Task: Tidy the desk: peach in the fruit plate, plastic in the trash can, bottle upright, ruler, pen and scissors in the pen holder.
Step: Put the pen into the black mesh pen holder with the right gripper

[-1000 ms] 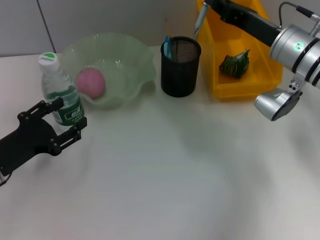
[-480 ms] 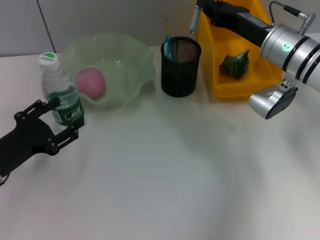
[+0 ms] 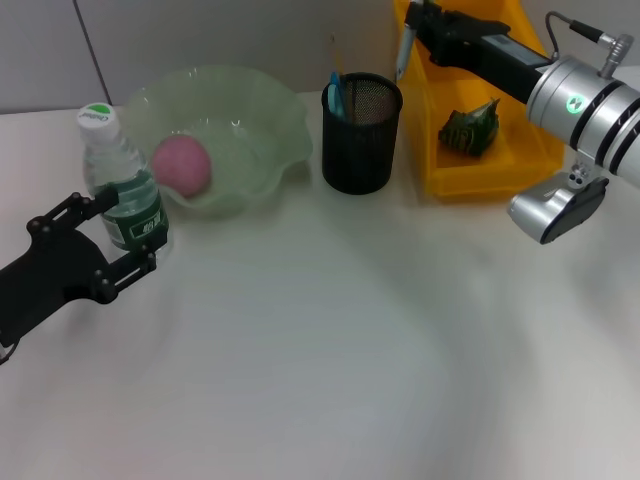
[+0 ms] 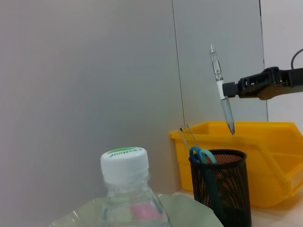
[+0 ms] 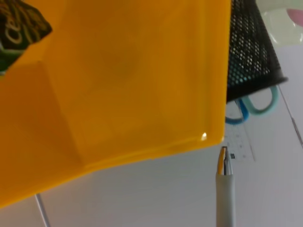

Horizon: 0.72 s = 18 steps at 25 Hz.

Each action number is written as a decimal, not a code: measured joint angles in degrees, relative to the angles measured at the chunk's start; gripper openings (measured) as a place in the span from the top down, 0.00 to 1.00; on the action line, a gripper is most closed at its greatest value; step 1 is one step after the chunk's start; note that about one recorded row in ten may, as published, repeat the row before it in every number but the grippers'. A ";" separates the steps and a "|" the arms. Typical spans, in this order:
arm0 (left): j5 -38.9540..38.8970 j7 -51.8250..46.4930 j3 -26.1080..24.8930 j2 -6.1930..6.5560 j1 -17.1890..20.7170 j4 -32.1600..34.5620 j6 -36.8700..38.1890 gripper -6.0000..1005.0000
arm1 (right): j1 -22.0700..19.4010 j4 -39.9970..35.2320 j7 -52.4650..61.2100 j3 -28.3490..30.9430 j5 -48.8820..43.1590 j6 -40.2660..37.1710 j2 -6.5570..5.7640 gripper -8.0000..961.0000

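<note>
Head view: the right gripper [image 3: 418, 22], clamped on a slim grey pen [image 3: 404, 45], hung above and just right of the black mesh pen holder [image 3: 361, 132] on the white counter [image 3: 330, 340]. Crumpled green plastic [image 3: 470, 128] lay in the yellow bin [image 3: 530, 150]. A round pink peach [image 3: 181, 165] sat in the wavy translucent plate [image 3: 270, 120]. The left gripper [image 3: 95, 245], fingers spread, stood just beside the upright clear bottle [image 3: 118, 180] without gripping it.

Left wrist view: the pen pointed tip-down near the holder, where blue-handled scissors [image 4: 202, 156] and a clear ruler [image 4: 188, 136] stood; the bottle's white cap showed close up.

Right wrist view: the pen's barrel hung beside the bin's smooth yellow wall, the mesh holder and scissor loops beyond.
</note>
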 joint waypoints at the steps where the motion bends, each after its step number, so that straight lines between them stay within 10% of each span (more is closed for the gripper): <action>1: 0.00 0.12 0.00 0.00 -0.01 0.00 0.00 0.25 | 0.16 0.59 -0.41 0.00 0.00 0.09 0.04 0.86; 18: -0.09 1.06 0.00 -0.03 0.17 0.01 0.71 0.25 | 1.57 3.54 -2.69 -1.67 0.63 1.51 0.20 0.85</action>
